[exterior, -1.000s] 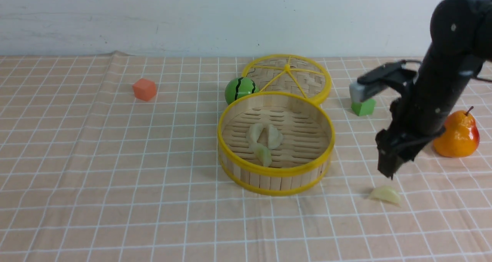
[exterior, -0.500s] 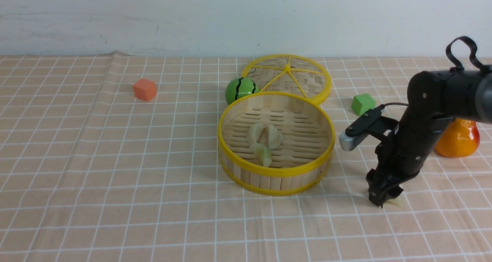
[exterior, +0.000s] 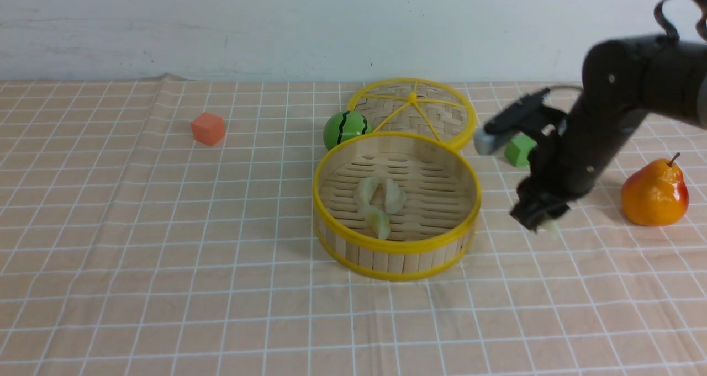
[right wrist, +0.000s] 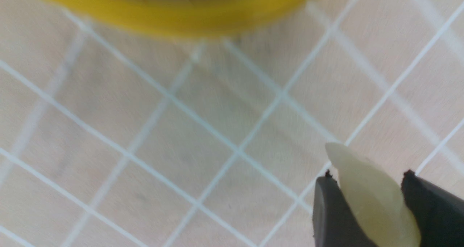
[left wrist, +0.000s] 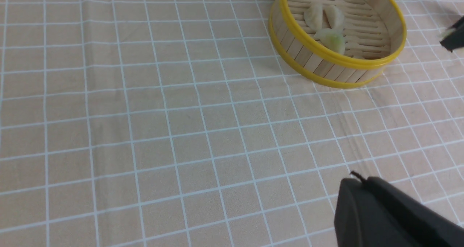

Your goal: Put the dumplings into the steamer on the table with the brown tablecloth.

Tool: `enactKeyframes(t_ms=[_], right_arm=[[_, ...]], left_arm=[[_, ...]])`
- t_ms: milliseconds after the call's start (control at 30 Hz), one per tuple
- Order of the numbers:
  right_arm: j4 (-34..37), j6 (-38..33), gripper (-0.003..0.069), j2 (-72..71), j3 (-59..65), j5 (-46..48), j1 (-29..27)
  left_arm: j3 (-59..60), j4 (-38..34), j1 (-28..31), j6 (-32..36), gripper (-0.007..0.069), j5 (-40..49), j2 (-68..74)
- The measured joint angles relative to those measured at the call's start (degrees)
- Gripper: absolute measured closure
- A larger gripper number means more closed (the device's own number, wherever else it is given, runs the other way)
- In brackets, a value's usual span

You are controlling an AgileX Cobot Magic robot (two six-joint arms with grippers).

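Three dumplings (exterior: 380, 202) are already lying bunched together on the slatted floor of the bamboo steamer (exterior: 395, 249). The right fingers (right wrist: 333, 218) are pinching the fourth dumpling (right wrist: 373, 203) by its flat sides, with its pale tip poking out past them. They seem to be hanging clear of the brown tablecloth (exterior: 165, 227) that is covering the surface (exterior: 99, 321), and the steamer's yellow rim is sitting just to their left. By my reading, the step in hand is carrying this last piece across to the basket. The next move is calling for travel to the left, high enough to clear the rim. The fingers should then spread over the bare slats on the side of the pile nearest them, rather than on top of the pile. The grip looks shallow and the toy smooth, so it may slip if jolted. Only one dark part of the left fingers (left wrist: 380, 210) is showing in the left wrist view, well apart from the steamer, and they are together. No brand, label or writing is showing on the steamer, the cloth, the woven lid (exterior: 420, 108), the pear (exterior: 654, 194) or the green cube (exterior: 518, 152) beyond the fingers.
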Motion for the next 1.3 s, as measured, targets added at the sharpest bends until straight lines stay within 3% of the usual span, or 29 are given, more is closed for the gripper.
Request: enactKeyframes(t_ms=[200, 367, 533, 633, 800, 967, 1200, 1300], right_arm=[[0.5, 10.9, 0.0419, 4.5, -11.5, -3.1, 7.1], [-1.6, 18.8, 0.0419, 13.2, -16.1, -7.4, 7.8], [-5.7, 21.9, 0.0417, 18.3, -16.7, -9.3, 7.8], [-6.2, 22.5, 0.0378, 19.2, -16.7, -10.3, 7.8], [-6.3, 24.0, 0.0182, 18.6, -17.0, -10.7, 7.8], [-6.2, 24.4, 0.0144, 14.7, -17.0, -9.1, 7.8], [-4.2, 24.0, 0.0371, -0.6, -16.2, -10.2, 7.8], [-3.6, 24.0, 0.0534, -8.0, -12.1, -12.5, 7.9]], left_arm=[[0.0, 0.0, 0.0, 0.0, 0.0638, -0.4, 0.0], [0.0, 0.0, 0.0, 0.0, 0.0638, -0.3, 0.0], [0.0, 0.0, 0.0, 0.0, 0.0638, 0.0, 0.0], [0.0, -0.1, 0.0, 0.0, 0.0637, 0.1, 0.0], [0.3, -0.1, 0.0, 1.6, 0.0637, 0.0, -0.1], [5.5, -0.3, 0.0, 3.7, 0.0637, -2.2, -3.4], [22.6, -0.2, 0.0, 4.2, 0.0636, -17.3, -18.4], [28.8, -0.3, 0.0, 4.2, 0.0636, -25.8, -23.7]])
